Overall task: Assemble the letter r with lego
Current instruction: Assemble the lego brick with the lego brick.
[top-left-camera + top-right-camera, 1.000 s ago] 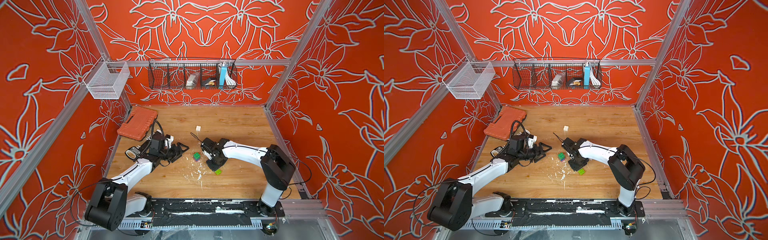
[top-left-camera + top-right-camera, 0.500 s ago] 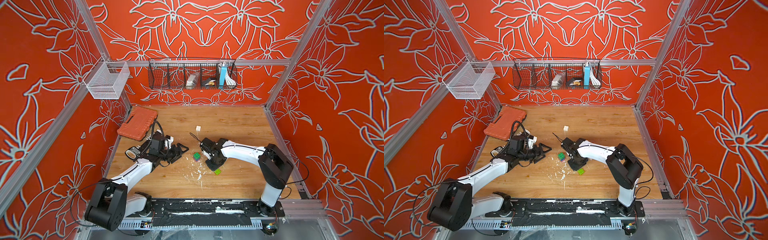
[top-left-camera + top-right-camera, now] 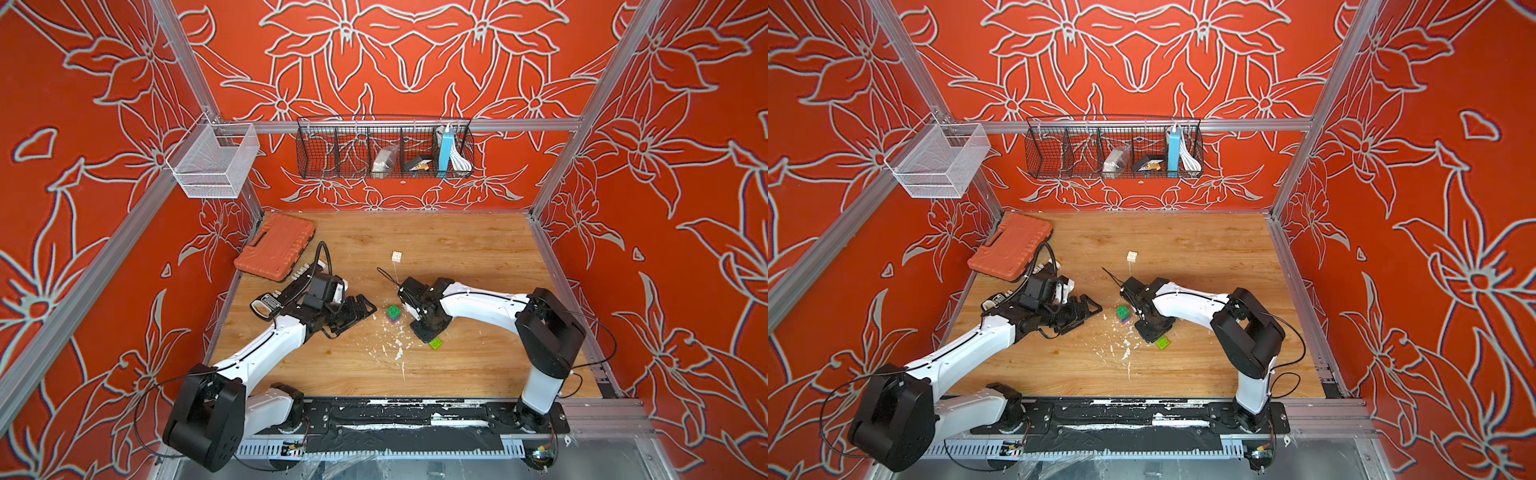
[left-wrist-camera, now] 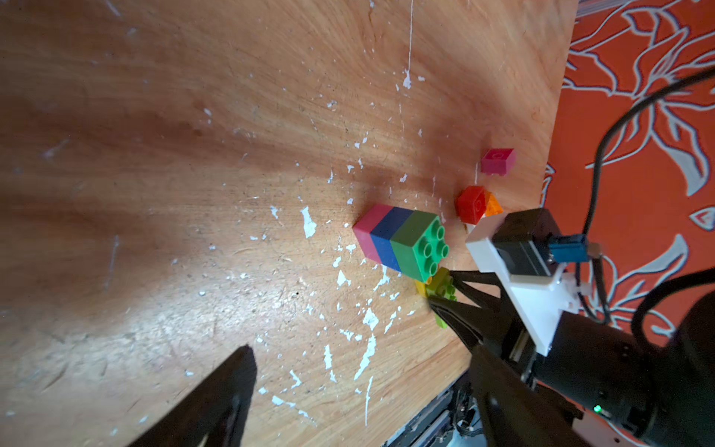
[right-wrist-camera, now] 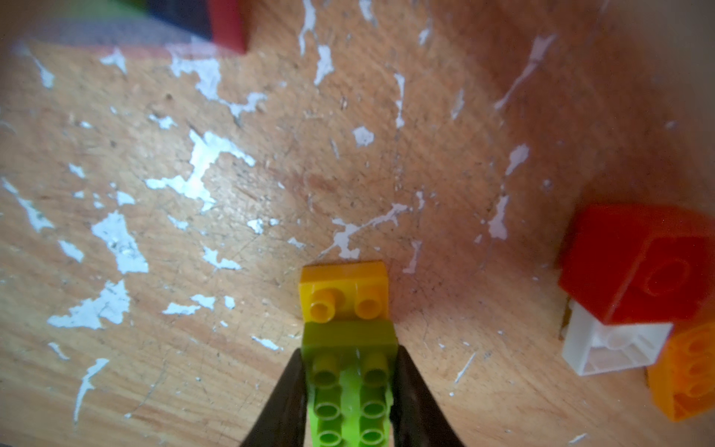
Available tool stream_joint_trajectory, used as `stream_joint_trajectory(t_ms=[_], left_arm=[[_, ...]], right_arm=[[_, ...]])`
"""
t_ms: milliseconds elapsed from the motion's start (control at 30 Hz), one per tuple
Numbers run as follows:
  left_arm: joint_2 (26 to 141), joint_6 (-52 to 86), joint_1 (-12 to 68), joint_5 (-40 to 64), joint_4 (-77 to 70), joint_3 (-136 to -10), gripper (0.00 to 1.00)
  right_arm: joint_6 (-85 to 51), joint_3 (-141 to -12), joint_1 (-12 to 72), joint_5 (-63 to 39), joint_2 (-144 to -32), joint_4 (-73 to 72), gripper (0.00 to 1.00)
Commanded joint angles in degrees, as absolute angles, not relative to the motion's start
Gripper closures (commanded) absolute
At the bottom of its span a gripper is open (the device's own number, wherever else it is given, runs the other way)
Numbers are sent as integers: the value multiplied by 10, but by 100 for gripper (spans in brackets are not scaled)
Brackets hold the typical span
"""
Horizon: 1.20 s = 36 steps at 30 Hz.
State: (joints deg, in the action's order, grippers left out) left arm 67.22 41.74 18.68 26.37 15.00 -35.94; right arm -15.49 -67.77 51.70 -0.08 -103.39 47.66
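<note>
Here the letter is judged barely begun: a short column of pink, blue and green studded plastic bricks [image 4: 402,244] stands upright on the wooden tabletop [image 4: 193,154], green uppermost. Near it the right gripper [image 5: 348,371] has its fingers clamped on a lime brick [image 5: 350,410] joined to olive and yellow ones. The left gripper [image 3: 361,312] hovers beside the column, fingers apart and empty. A red brick [image 4: 471,204], orange brick [image 4: 493,205], pink brick [image 4: 498,160] and white brick [image 5: 611,348] lie unused. Whether the yellow end touches the table cannot be made out.
</note>
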Motion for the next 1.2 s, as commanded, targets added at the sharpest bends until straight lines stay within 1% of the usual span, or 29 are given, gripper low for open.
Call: stream_joint_trajectory(t_ms=[0, 533, 633, 700, 800, 867, 1000, 1033, 1100, 1133, 1167], left_arm=[[656, 396, 194, 232, 179, -372, 12], [609, 396, 184, 224, 181, -359, 12], [592, 382, 181, 207, 211, -367, 7], [581, 366, 186, 177, 247, -382, 5], [572, 345, 222, 102, 308, -412, 4], [574, 340, 264, 52, 335, -430, 4], [573, 359, 315, 38, 334, -430, 4], [572, 364, 320, 42, 331, -428, 4], [572, 372, 326, 45, 330, -425, 4], [572, 372, 328, 45, 331, -425, 4], [552, 372, 328, 45, 333, -425, 4]], right_arm=[[-139, -645, 530, 21, -1082, 508, 100], [-135, -635, 540, -44, -1122, 480, 100], [-154, -632, 536, -28, -1092, 472, 100], [-173, -631, 529, -19, -1061, 459, 100], [-198, -632, 505, -18, -1028, 436, 100], [-206, -644, 484, -28, -1028, 431, 100], [-203, -673, 476, -24, -1055, 428, 100], [-203, -678, 476, -24, -1062, 425, 98], [-205, -684, 476, -23, -1070, 419, 91], [-206, -685, 476, -22, -1073, 415, 85], [-207, -685, 476, -19, -1075, 410, 77]])
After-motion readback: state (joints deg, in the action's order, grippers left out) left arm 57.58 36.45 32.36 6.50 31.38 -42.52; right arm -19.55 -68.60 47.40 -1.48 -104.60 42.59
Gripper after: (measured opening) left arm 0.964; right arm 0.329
